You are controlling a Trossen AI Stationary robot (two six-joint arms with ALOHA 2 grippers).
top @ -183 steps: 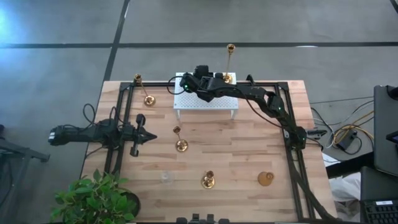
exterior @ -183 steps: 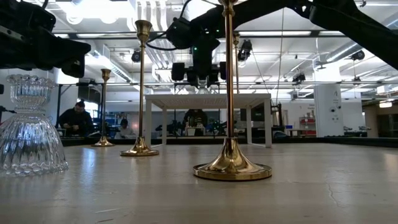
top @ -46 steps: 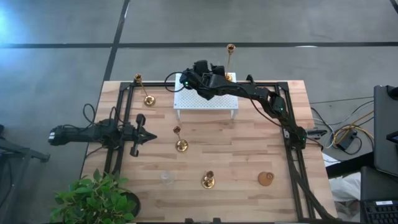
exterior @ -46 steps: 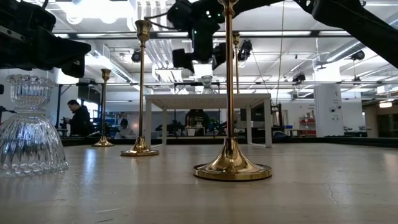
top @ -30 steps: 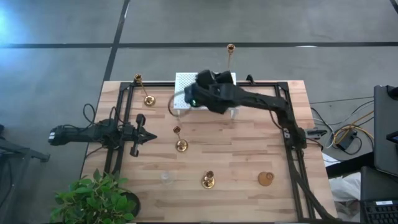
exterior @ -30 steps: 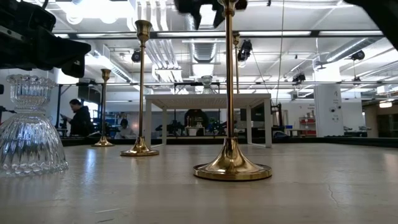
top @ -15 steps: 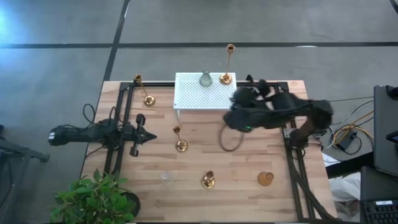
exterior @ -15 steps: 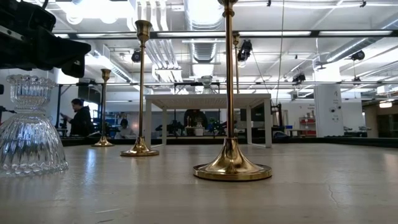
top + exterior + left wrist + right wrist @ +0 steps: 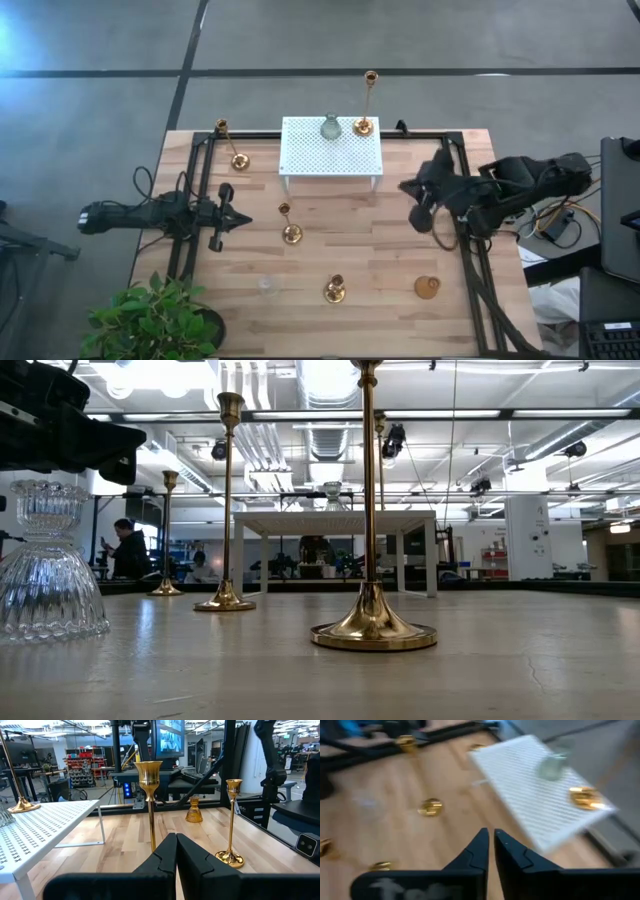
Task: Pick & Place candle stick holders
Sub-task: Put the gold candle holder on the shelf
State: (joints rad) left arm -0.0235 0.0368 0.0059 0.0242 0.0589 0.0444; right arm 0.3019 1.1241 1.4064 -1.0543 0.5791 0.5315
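Note:
A clear glass holder (image 9: 330, 127) and a tall brass holder (image 9: 364, 125) stand on the white perforated rack (image 9: 330, 150). On the table stand a brass holder at the far left (image 9: 239, 160), one at the centre (image 9: 291, 234), a tall one (image 9: 334, 291), a squat one (image 9: 428, 287) and a clear glass one (image 9: 267, 286). My right gripper (image 9: 415, 195) hangs shut and empty near the table's right edge; its fingers show in the right wrist view (image 9: 491, 845). My left gripper (image 9: 235, 218) rests shut and empty at the left; its wrist view (image 9: 176, 851) faces the centre holder (image 9: 149, 795).
A black frame (image 9: 195, 200) runs along the table's left, far and right sides. A potted plant (image 9: 150, 320) stands at the near left corner. The centre brass holder stands between the rack and the near row of holders. People sit in the room beyond (image 9: 125, 550).
My right gripper has risen from over the rack and swung back toward the table's right edge, empty. The clear glass holder stays upright on the rack beside the tall brass one.

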